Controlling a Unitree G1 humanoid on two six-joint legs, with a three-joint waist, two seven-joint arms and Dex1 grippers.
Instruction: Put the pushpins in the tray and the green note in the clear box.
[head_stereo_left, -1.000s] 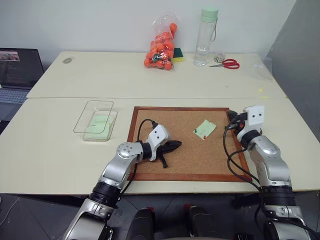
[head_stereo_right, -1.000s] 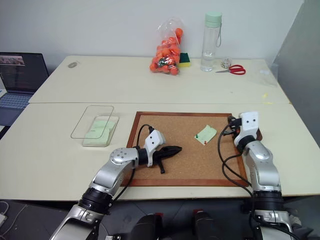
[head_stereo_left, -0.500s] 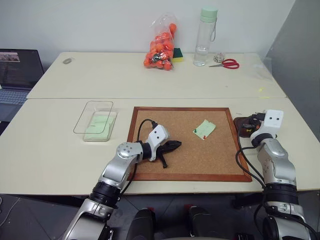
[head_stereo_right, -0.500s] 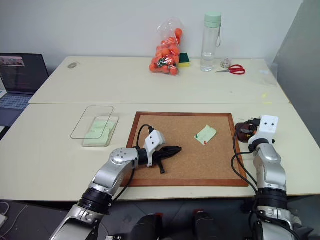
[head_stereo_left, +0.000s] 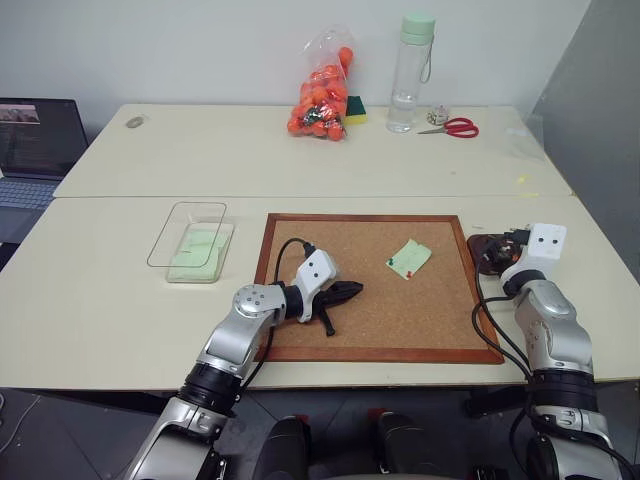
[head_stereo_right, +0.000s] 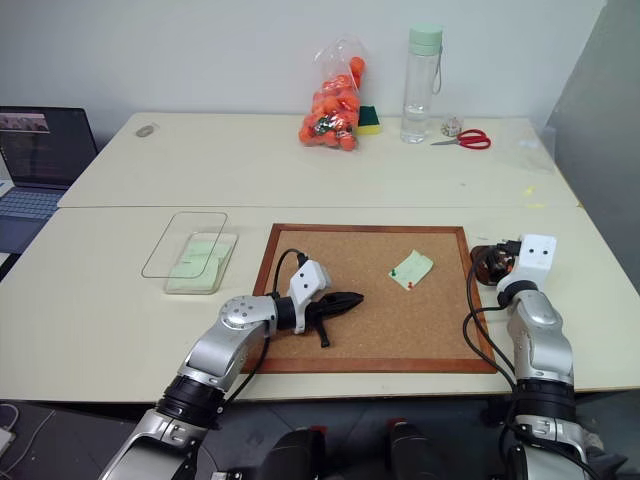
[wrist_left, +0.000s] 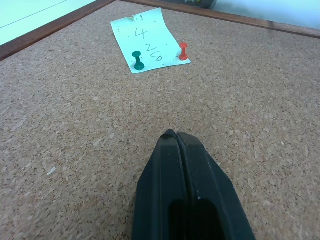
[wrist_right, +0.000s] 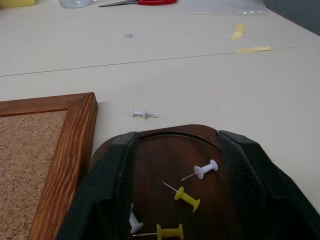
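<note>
The green note (head_stereo_left: 410, 258) lies on the corkboard, held by a green pushpin (wrist_left: 137, 60) and a red pushpin (wrist_left: 183, 51). My left gripper (head_stereo_left: 356, 290) rests shut on the cork, left of the note and apart from it. The dark brown tray (wrist_right: 165, 165) sits just past the board's right edge and holds several white and yellow pushpins (wrist_right: 187, 196). My right gripper (wrist_right: 176, 136) hangs open over the tray, one finger on each side. One white pushpin (wrist_right: 142, 114) lies on the table beyond the tray. The clear box (head_stereo_left: 200, 257) stands left of the board with pale green paper inside.
The wood-framed corkboard (head_stereo_left: 340, 345) fills the near middle of the table. At the far edge are a bag of orange balls (head_stereo_left: 322, 100), a sponge (head_stereo_left: 357, 112), a clear bottle (head_stereo_left: 410, 75) and red scissors (head_stereo_left: 458, 127). A laptop (head_stereo_left: 35, 140) sits far left.
My right gripper swung right from the corkboard's right edge to above the tray, and its fingers now stand apart. The left arm and the note stayed put.
</note>
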